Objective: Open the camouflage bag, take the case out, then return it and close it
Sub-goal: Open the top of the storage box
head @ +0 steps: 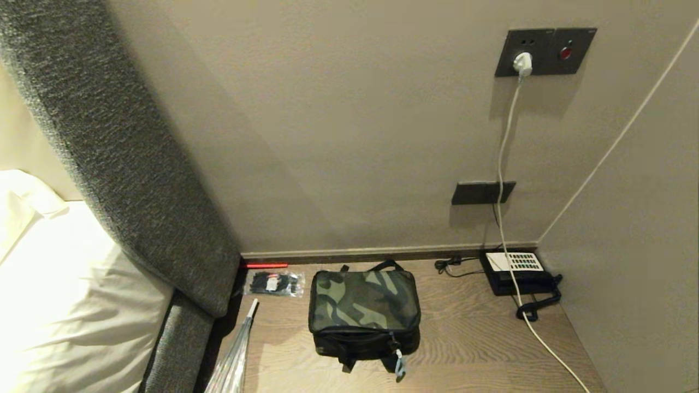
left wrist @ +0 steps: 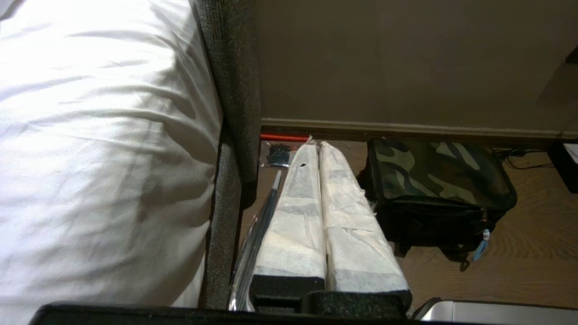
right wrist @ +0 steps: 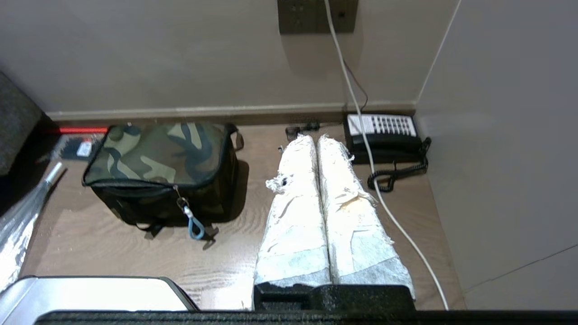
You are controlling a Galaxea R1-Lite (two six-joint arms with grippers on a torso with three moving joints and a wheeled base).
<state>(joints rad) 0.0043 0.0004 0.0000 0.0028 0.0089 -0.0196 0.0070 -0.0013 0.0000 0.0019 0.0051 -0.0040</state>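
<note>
Above wooden table (right wrist: 113,253), at 3 o'clock of camouflage bag (right wrist: 158,155), right gripper (right wrist: 316,141) hangs clear, cloth-wrapped fingers (right wrist: 293,212) pressed together, nothing held. Left gripper (left wrist: 316,146) at bag's 9 o'clock, fingers likewise pressed together, empty. Bag sits mid-table, lid closed, blue zipper loop (right wrist: 195,228) dangling at 6 o'clock. Black desk phone (head: 516,270) at bag's 2 o'clock in corner; packet of cable ties (head: 274,283) at 10 o'clock; white pillow (left wrist: 99,149) far off at 9 o'clock.

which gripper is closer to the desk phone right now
Right. The right gripper hangs on the desk phone's side; the left gripper is across the camouflage bag, by the headboard.
</note>
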